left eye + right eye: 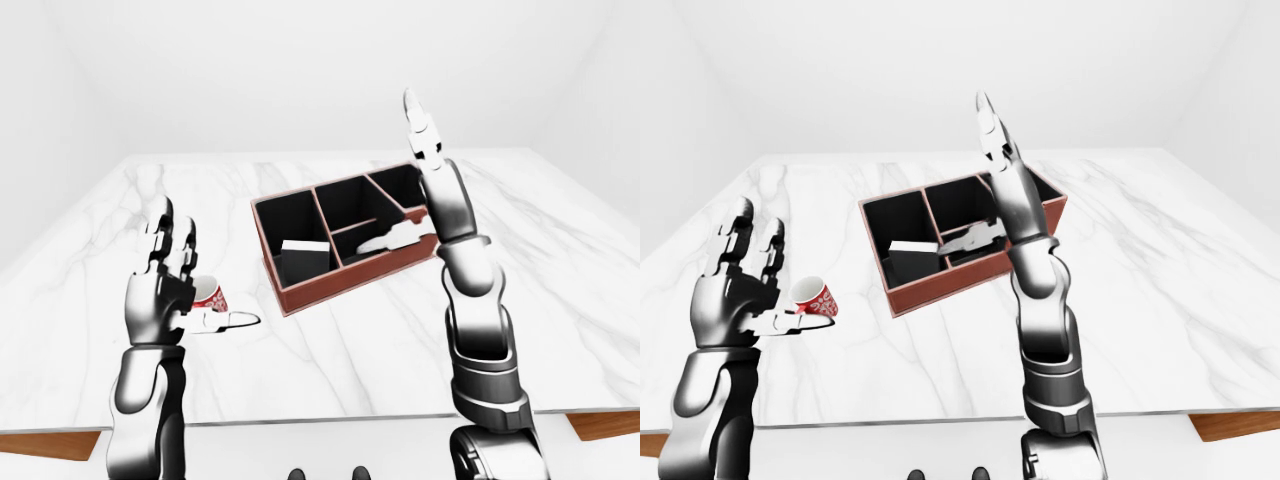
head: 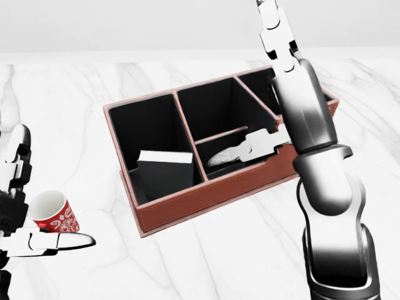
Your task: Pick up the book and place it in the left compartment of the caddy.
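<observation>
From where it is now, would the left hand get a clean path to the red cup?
Probably yes: the left hand stands open right beside the red cup, with bare table around it and nothing between them.

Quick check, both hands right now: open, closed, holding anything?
Left hand: open, empty, beside the red cup.
Right hand: open, empty, raised above the caddy.
</observation>
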You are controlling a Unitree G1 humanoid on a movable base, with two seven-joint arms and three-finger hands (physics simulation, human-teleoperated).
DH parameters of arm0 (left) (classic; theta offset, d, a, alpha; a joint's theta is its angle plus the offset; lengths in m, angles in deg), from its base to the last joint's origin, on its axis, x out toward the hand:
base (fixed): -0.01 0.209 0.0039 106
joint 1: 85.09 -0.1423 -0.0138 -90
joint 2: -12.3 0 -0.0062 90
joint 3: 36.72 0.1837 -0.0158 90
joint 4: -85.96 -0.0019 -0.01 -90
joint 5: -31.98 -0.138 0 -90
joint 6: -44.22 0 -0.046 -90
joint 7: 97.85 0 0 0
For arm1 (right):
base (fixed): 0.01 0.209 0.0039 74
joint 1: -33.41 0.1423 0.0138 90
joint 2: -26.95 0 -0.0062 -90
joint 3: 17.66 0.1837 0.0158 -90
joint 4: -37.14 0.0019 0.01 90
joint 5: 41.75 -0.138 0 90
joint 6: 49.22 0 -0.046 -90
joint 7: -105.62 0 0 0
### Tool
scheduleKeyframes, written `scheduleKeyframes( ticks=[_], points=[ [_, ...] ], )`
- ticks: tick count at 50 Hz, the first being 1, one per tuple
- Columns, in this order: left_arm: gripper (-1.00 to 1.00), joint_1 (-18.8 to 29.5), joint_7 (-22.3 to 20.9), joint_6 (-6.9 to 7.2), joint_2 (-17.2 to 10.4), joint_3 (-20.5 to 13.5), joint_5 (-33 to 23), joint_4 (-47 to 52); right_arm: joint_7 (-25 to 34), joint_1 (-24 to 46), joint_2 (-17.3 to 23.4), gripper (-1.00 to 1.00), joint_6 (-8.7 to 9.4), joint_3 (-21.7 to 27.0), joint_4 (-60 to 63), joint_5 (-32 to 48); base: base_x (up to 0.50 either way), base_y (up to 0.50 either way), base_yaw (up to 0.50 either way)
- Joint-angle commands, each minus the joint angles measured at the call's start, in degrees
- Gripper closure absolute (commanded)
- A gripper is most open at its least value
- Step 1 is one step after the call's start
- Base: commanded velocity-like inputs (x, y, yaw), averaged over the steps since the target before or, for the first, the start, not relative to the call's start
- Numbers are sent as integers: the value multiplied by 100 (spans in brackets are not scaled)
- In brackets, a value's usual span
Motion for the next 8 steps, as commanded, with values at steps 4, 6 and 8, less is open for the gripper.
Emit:
scheduleKeyframes(
  ticks=[4, 6, 8],
  points=[
    [-100, 244, 97, 0, -85, -49, 186, -229, -599, -1684, 105, -100, 0, 396, 1598, -1651, 0, 0, 0],
    [-100, 205, 91, 0, -87, -23, 200, -180, -668, -1886, 101, -100, 0, 427, 1603, -1814, 0, 0, 0],
    [-100, 214, 91, 0, -96, -23, 221, -192, -701, -2096, 82, -100, 0, 467, 1535, -1984, 0, 0, 0]
  ],
)
